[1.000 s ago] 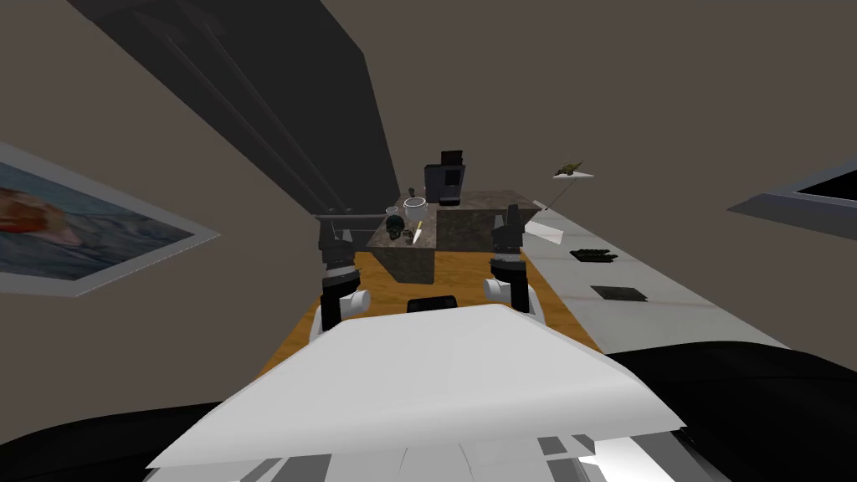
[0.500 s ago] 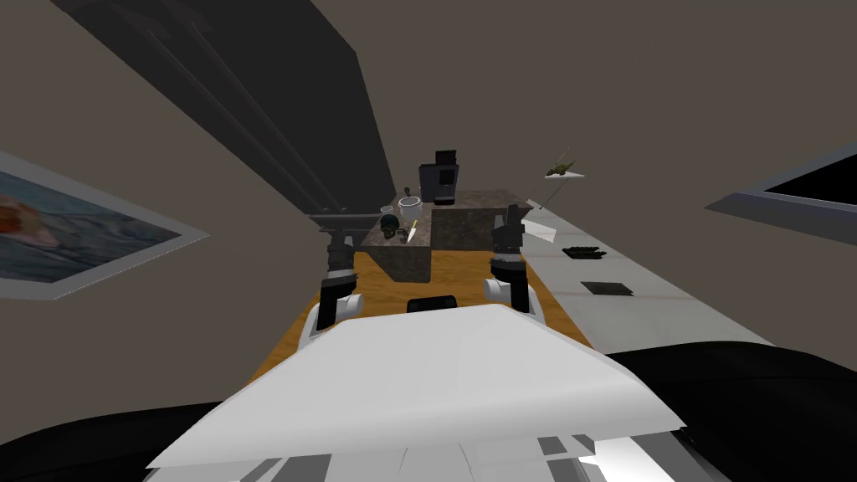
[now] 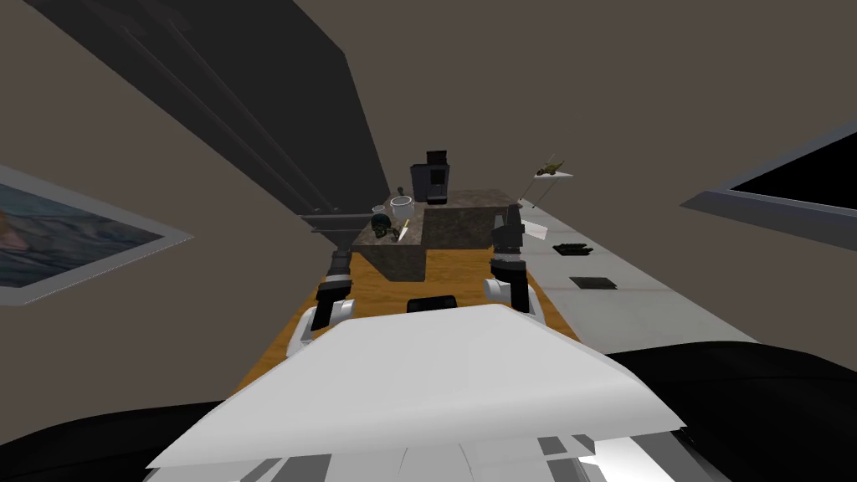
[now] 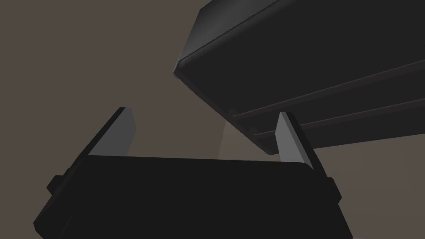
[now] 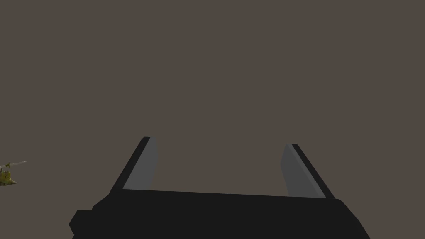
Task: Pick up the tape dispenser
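Note:
The tape dispenser (image 3: 382, 224) is a small dark rounded thing near the front left corner of a mottled stone-topped counter (image 3: 469, 205) ahead of me. My left gripper (image 4: 205, 112) is open and holds nothing; it points up at a dark cabinet (image 4: 315, 62). The left forearm (image 3: 336, 276) leans up below and left of the dispenser, apart from it. My right gripper (image 3: 508, 219) is raised at the counter's right side. In its wrist view the right gripper (image 5: 219, 141) is open and holds nothing.
On the counter stand a dark coffee machine (image 3: 429, 177), a white mug (image 3: 402, 203), a small glass (image 3: 378, 209) and a thin yellow-and-white tool (image 3: 403, 230). A white worktop (image 3: 653, 305) with flat dark items runs along the right. The floor (image 3: 452, 276) is orange-brown.
The whole head view has shifted, so I have moved; the counter now sits further left in it. My left arm has dropped and leans outward. The right arm has kept its pose.

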